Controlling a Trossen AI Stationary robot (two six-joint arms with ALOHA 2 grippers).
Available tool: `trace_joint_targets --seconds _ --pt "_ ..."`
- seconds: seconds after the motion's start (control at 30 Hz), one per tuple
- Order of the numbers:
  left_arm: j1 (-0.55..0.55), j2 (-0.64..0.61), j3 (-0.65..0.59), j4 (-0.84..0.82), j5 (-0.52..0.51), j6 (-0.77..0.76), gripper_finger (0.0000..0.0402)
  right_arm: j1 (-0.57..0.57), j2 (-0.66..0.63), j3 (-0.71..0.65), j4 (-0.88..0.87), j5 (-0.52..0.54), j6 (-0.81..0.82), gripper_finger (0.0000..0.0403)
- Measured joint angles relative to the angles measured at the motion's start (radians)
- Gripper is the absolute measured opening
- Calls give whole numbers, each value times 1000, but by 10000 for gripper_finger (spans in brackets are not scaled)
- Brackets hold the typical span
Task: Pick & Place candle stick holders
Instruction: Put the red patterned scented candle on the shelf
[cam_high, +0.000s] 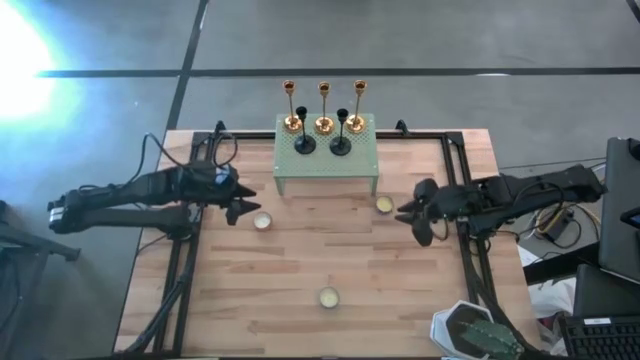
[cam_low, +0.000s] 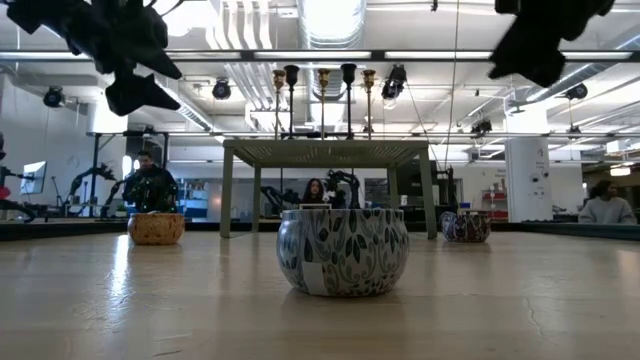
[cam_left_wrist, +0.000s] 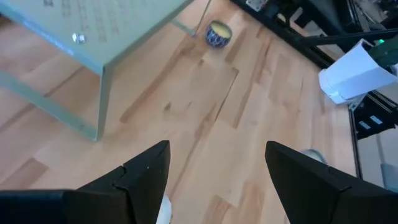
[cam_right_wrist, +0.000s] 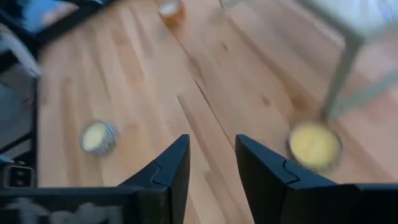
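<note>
Three shiny gold candle stick holders (cam_high: 324, 108) stand by their round bases in a row at the back of a green perforated stand (cam_high: 325, 165). Two shorter black ones (cam_high: 303, 132) (cam_high: 341, 134) stand in front of them. They also show on top of the stand in the low view (cam_low: 322, 85). My left gripper (cam_high: 243, 206) (cam_left_wrist: 217, 149) hovers open and empty above the table, left of the stand. My right gripper (cam_high: 412, 220) (cam_right_wrist: 211, 140) hovers mostly closed and empty to the stand's right.
Three small candle tins sit on the wooden table: one by my left gripper (cam_high: 262, 221), one by the stand's right leg (cam_high: 384, 205), one near the front middle (cam_high: 328, 297). A white pot (cam_high: 475, 330) sits at the front right corner.
</note>
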Motion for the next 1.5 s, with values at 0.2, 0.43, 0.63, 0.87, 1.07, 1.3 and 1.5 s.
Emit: trace_joint_targets --seconds 0.2,0.43,0.63,0.87,1.07,1.3,1.5 --pt "-6 -2 -42 0 -40 -24 268 84 46 0 -113 93 162 118" --pt "-6 -1 -105 16 -134 -41 268 120 107 0 -166 268 264 118" --pt "-6 -1 -163 123 -152 -24 268 119 161 0 -256 331 400 118" --pt "-6 0 -211 207 -167 21 268 119 222 0 -255 327 422 127" --pt "-6 0 -227 217 -182 27 268 117 262 0 -255 317 410 164" --pt "-6 0 -227 227 -223 34 268 10 292 0 -254 220 296 247" --pt "-6 2 -227 245 -249 36 268 -159 328 0 -211 9 49 314"
